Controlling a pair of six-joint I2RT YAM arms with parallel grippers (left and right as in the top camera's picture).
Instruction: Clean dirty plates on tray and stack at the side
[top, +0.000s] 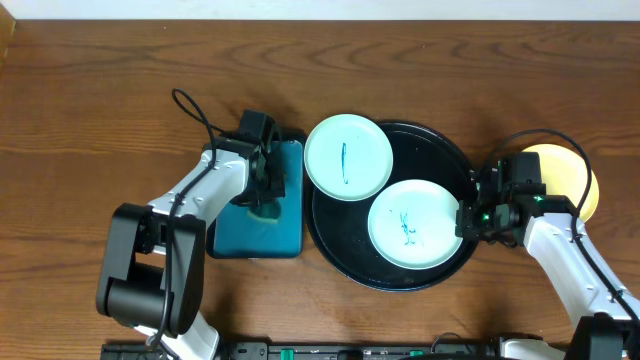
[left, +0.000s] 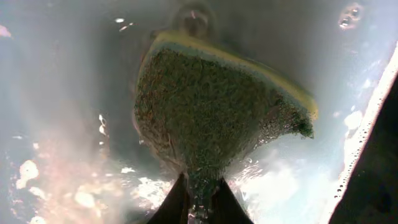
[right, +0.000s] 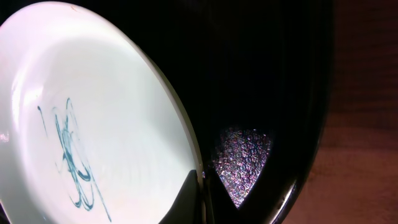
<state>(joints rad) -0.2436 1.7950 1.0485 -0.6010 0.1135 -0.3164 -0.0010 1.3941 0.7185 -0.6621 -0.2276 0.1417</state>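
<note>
your left claw (left: 199, 190) is clamped tight on the sponge (left: 211, 106), down in the teal tray (top: 250, 240). right claw (right: 200, 186) is pinched on the rim of the mint plate (top: 412, 224) lying in the black tray (top: 440, 150). 2nd mint plate (top: 347, 157) overlaps its far-left rim. yellow plate (top: 575, 170) is off on the table (top: 100, 100), rt behind that claw.

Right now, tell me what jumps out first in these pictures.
A scribbled pale plate overlaps the far-left rim of the black tray; a second plate lies inside, its edge in the right claw. Left, the left claw pinches a wet sponge in the teal tray. A yellow plate sits far right.
</note>
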